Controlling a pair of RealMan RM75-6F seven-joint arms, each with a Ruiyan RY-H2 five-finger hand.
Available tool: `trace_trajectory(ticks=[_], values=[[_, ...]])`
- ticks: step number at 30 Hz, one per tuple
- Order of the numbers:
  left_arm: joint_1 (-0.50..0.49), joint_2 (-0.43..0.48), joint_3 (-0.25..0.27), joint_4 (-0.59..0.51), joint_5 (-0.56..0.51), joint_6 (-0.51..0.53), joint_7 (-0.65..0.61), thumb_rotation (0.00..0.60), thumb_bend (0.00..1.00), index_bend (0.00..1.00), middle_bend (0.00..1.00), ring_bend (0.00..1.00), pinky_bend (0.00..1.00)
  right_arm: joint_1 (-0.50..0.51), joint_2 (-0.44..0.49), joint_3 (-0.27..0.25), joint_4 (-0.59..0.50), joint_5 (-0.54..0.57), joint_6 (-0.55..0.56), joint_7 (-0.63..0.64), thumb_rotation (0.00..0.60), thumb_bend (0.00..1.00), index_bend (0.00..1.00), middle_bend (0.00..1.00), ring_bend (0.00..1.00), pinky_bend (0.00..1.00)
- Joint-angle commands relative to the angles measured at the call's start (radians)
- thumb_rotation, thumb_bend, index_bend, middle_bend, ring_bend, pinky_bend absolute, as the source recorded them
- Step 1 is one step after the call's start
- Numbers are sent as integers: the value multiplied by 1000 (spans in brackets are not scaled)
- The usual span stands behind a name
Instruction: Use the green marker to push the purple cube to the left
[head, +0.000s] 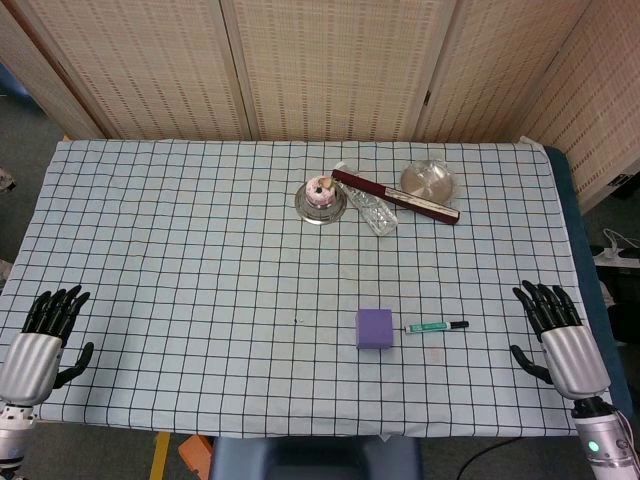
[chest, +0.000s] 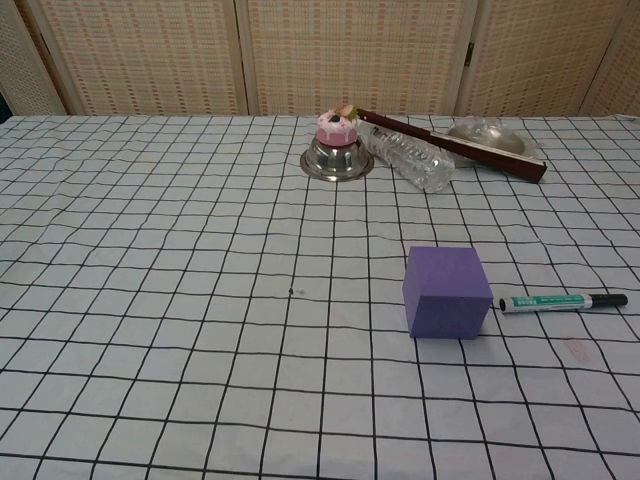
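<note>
A purple cube (head: 374, 328) (chest: 446, 292) sits on the checked tablecloth, right of centre near the front. Just to its right lies the green marker (head: 436, 326) (chest: 562, 301), flat, its black cap pointing right and its other end close to the cube. My right hand (head: 553, 327) hovers at the table's right front edge, fingers spread, holding nothing, well right of the marker. Far to the left, my left hand (head: 46, 335) hovers at the left front edge, also empty with fingers apart. Neither hand shows in the chest view.
At the back centre stand a metal dish with a pink cupcake (head: 321, 195) (chest: 337, 140), a clear plastic bottle (head: 371, 211) (chest: 410, 158) lying on its side, a dark red stick (head: 396, 196) (chest: 455, 146) and a glass lid (head: 428, 181) (chest: 487, 134).
</note>
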Motion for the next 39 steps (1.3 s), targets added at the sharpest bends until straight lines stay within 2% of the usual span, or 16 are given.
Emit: trace_trajectory(ticks=[1, 7, 11, 17, 21, 27, 34, 39], values=[[-1, 7, 2, -13, -8, -10, 6, 600, 440, 15, 0, 0, 5, 5, -1, -6, -7, 8, -20, -19, 600, 204, 0, 0, 0, 0], [-3, 12, 5, -21, -15, -21, 6, 600, 438, 6, 0, 0, 9, 18, -26, -14, -10, 24, -68, -73, 600, 204, 0, 23, 0, 0], [-16, 13, 4, -21, -20, -46, -2, 600, 438, 4, 0, 0, 13, 107, -81, 0, -33, 41, -220, -232, 600, 207, 5, 98, 0, 1], [-23, 14, 3, -19, -32, -64, -5, 600, 436, 0, 0, 0, 18, 187, -153, 34, -33, 141, -368, -363, 600, 210, 194, 197, 0, 20], [-24, 19, 4, -17, -37, -69, -17, 600, 437, 0, 0, 0, 20, 213, -202, 43, 0, 180, -405, -397, 600, 211, 277, 242, 16, 38], [-24, 25, 4, -16, -43, -72, -34, 600, 440, 0, 0, 0, 20, 250, -269, 52, 61, 232, -453, -425, 600, 212, 313, 274, 40, 51], [-27, 28, 6, -15, -47, -81, -46, 600, 442, 0, 0, 0, 20, 274, -332, 53, 117, 263, -465, -459, 600, 215, 432, 339, 95, 84], [-31, 31, 5, -12, -53, -89, -55, 600, 441, 0, 0, 0, 21, 284, -353, 50, 135, 284, -471, -478, 600, 215, 467, 367, 121, 97]])
